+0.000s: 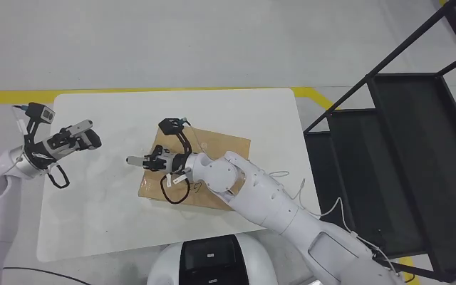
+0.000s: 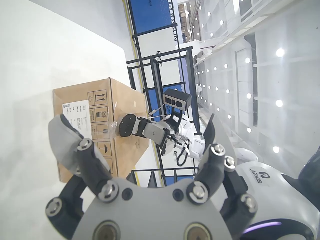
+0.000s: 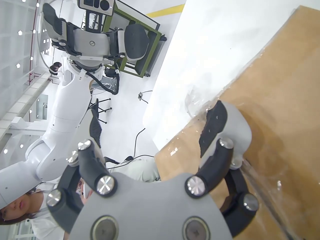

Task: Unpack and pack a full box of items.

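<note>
A closed brown cardboard box [image 1: 229, 144] sealed with clear tape stands at the middle of the white table [image 1: 107, 214]. My right gripper [image 1: 144, 161] is open at the box's left top edge. In the right wrist view one finger [image 3: 217, 123] rests on the box top [image 3: 280, 81] beside the crinkled tape, and the other hangs off past the edge. My left gripper [image 1: 89, 139] is open over the table's left edge, apart from the box. The left wrist view shows the labelled box side [image 2: 100, 116] beyond the left gripper [image 2: 135, 121], with the right gripper [image 2: 130, 126] at the box's top edge.
A black metal rack [image 1: 399, 142] stands on the floor to the right of the table. A yellow floor line [image 1: 178, 90] runs behind the table. A green-framed cart [image 3: 140, 58] stands on the floor beyond the left arm.
</note>
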`<state>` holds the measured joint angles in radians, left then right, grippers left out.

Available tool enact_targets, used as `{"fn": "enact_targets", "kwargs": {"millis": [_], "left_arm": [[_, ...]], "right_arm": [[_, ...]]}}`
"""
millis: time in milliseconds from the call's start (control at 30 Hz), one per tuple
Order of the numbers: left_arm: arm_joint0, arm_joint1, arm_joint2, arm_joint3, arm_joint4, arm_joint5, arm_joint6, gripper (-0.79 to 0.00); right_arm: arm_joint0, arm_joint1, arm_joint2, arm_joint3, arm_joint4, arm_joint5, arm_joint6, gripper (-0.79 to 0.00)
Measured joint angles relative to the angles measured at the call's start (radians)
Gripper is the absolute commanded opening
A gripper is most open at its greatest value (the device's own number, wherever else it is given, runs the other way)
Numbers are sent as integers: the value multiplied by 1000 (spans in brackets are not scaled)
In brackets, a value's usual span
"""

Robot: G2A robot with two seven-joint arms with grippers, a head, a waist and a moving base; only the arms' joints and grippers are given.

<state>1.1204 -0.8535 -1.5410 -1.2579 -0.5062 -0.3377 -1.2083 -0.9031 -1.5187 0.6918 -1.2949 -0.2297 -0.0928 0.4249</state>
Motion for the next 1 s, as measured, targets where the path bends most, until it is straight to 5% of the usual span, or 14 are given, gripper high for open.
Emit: {"fn": "enact_targets", "kwargs": {"millis": [500,800,1000], "left_arm": [[25,1,-1,-5,-13,1,0,0],[-5,-10,27,-15,-53,14,55,0],[-19,-16,40,-33,-58,28,104,0]], "right_arm": [[14,-26,-1,2,0,-80,-27,0],[-307,82,308,-326,-106,-157,-98,0],[-543,128,565,-454,-36,-244,-181,0]]}}
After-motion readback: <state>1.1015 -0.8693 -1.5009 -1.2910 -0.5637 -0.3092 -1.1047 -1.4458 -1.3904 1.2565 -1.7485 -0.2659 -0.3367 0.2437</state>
